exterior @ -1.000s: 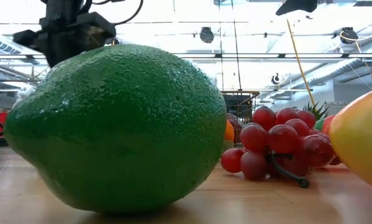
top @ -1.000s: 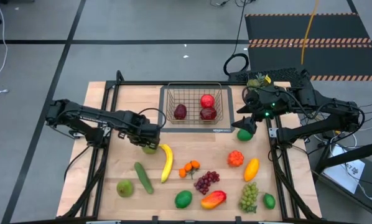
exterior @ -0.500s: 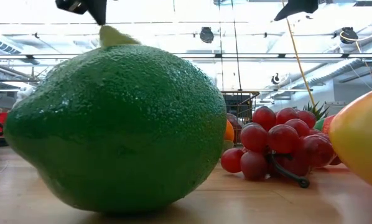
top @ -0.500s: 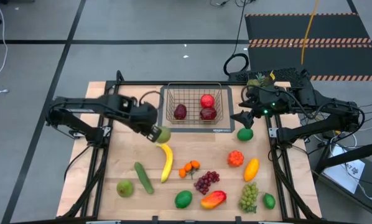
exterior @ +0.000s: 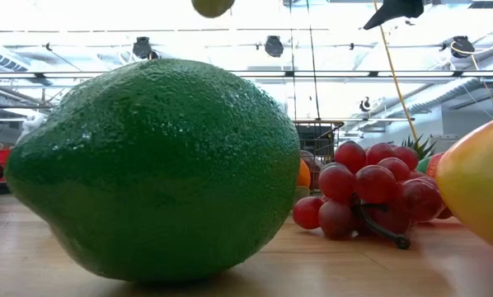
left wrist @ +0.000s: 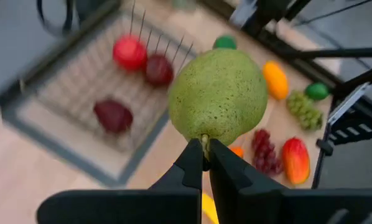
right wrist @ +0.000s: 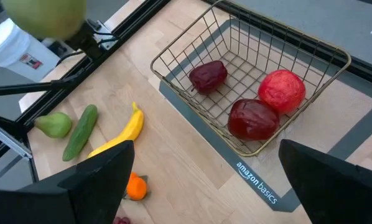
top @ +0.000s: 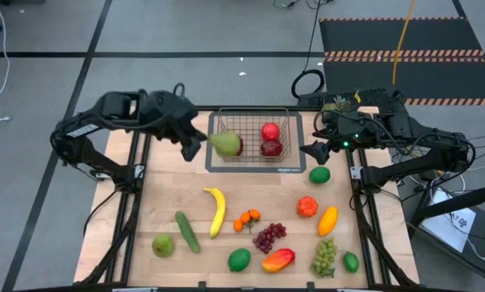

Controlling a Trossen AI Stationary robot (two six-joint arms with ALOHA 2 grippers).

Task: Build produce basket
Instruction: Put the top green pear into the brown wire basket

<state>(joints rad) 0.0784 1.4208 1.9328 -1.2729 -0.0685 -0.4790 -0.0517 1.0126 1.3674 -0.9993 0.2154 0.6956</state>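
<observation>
In the high view the left gripper (top: 200,144) is clamped shut on the stem of a green pear (top: 225,144), carrying it in the air over the left rim of the wire basket (top: 253,111), which sits at the upper centre of the wooden table (top: 161,203). The left wrist view shows the two dark fingers (left wrist: 192,163) pinched together on the stem under the pear (left wrist: 218,96), with the basket (left wrist: 80,81) beyond it. Three red fruits lie in the basket: a dark one (right wrist: 208,75) toward the left, a bright red apple (right wrist: 282,91) and a dark red one (right wrist: 253,119) toward the right, leaving bare mesh along the basket's left and upper part.

The right gripper (top: 315,151) hangs with its fingers spread wide and nothing between them, just right of the basket's right edge and above a lime (top: 319,173).

The rest of the produce lies across the lower half of the frame: banana (top: 216,209), cucumber (top: 186,231), a second pear (top: 162,244), purple grapes (top: 268,237), mango (top: 277,259), green grapes (top: 325,255). A band of bare wood runs between these and the basket's lower edge.
</observation>
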